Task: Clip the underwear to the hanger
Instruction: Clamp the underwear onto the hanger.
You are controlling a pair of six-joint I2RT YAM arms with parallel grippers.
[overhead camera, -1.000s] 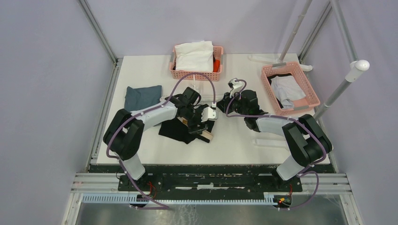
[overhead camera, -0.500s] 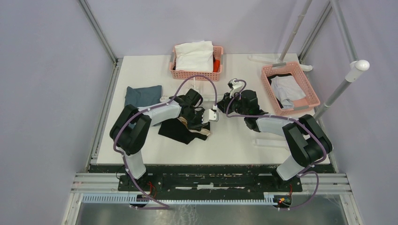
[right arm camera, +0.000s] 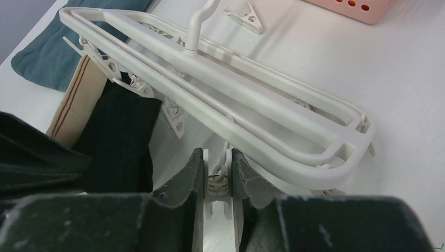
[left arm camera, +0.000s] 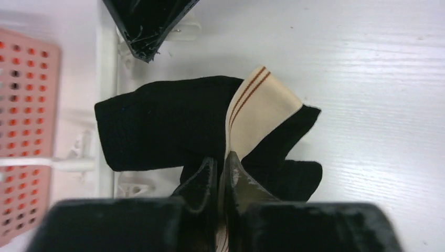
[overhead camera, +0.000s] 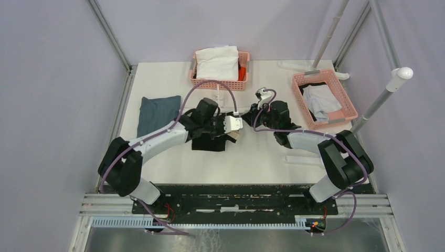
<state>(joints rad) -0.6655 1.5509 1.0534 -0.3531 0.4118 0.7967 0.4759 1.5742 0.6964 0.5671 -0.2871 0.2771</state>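
The underwear (left arm camera: 162,121) is black with a tan waistband (left arm camera: 257,110) and lies bunched on the white table. My left gripper (left arm camera: 223,163) is shut on the waistband's fold; from above it (overhead camera: 234,126) sits at the garment's (overhead camera: 210,143) right edge. The white hanger (right arm camera: 252,100) is held up just beyond, its rail (left arm camera: 107,105) passing under the black cloth. My right gripper (right arm camera: 216,157) is shut on one of the hanger's small white clips (right arm camera: 218,181), squeezing it between both fingers. In the top view that gripper (overhead camera: 257,113) faces the left one across a short gap.
A folded blue-grey cloth (overhead camera: 157,111) lies left of the arms. A pink basket (overhead camera: 218,84) with a white garment stands at the back, and another pink basket (overhead camera: 336,122) at the right. A loose clip (right arm camera: 244,16) lies beyond the hanger. A white pole (overhead camera: 391,86) slants at the far right.
The left gripper closed on the waistband and lifted it a little. The right arm has stayed still on the clip.
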